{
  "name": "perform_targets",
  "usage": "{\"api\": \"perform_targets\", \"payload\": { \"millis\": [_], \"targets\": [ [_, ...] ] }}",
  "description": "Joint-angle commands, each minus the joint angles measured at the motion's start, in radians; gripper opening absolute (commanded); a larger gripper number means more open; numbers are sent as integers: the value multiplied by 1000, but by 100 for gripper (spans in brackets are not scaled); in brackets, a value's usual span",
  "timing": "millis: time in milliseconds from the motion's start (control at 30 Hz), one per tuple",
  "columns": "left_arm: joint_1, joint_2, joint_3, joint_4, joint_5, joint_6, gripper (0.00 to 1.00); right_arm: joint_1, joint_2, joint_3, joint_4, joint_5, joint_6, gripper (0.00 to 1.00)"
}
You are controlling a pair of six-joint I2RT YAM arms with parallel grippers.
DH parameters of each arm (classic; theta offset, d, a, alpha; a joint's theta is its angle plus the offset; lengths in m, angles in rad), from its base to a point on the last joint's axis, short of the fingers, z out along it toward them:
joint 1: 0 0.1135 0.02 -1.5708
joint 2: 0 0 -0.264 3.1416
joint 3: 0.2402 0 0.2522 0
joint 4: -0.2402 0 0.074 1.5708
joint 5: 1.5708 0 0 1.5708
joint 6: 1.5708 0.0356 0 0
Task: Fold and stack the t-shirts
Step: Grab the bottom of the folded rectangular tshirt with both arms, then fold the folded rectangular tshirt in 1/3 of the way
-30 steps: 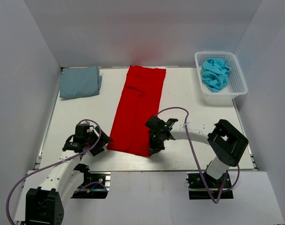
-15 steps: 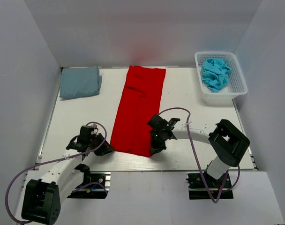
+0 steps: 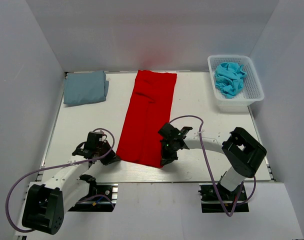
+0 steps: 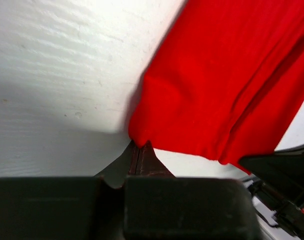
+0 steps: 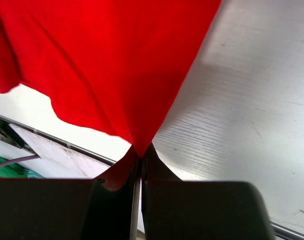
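Both left hand [image 4: 140, 150] and right hand [image 5: 138, 155] pinch near corners of the red t-shirt [image 3: 147, 115]; grey-blue t-shirt [image 3: 84, 87] lies far-left, turquoise t-shirt [image 3: 230, 77] in the basket [image 3: 255, 86]

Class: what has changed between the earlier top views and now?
The left gripper shifted toward the near edge and is shut on the red t-shirt at its near-left corner. The right gripper still clamps the near-right corner; grey-blue t-shirt and turquoise t-shirt unmoved.

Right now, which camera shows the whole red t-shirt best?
Top external: the red t-shirt shows full length there, folded into a long strip. Each wrist view shows only part of it, one near corner pinched in its jaws.
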Motion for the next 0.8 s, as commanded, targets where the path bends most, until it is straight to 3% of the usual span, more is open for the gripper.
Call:
{"api": "perform_targets", "payload": {
  "millis": [0, 133, 300, 567, 767],
  "targets": [
    [-1, -26, 48, -28, -109, 46, 0, -1, -38, 38, -10, 24, -37, 0],
    [-1, -106, 99, -28, -105, 46, 0, -2, -54, 98, -40, 66, -80, 0],
    [-1, -94, 171, 7, -96, 55, 0, -14, -67, 182, -74, 94, -114, 0],
    [-11, 124, 360, 151, -117, 74, 0, -126, -25, 320, -120, 149, -157, 0],
    [-11, 391, 556, 228, -154, 97, 0, -251, 105, 533, -148, 136, -233, 0]
  ]
}}
